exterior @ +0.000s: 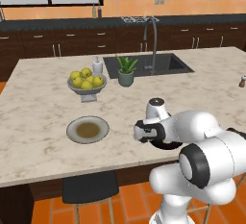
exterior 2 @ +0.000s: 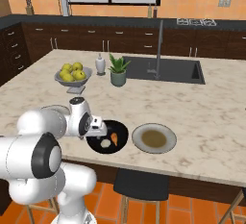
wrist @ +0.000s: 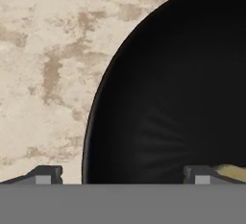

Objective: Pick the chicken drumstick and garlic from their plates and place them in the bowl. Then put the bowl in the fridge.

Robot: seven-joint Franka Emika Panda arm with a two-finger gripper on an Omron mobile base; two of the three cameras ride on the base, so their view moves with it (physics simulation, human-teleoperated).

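Bowl point(exterior 2: 108, 136) sat lower-middle on the desk point(exterior 2: 202, 117) with drumstick point(exterior 2: 114, 137) and garlic point(exterior 2: 105, 143) inside; pincer point(wrist: 122, 176) was wide open, straddling its slick, rigid rim, so I figured a rim pinch.

Flat, even light over a rendered kitchen, slightly soft throughout.

The pale marbled stone counter point(exterior: 38, 122) was brightly and evenly lit, with faint soft shadows under things. The round glossy black bowl point(wrist: 178, 98) showed a weak grey sheen up close. Edges looked coarse and blurry, without glare or lens distortion.
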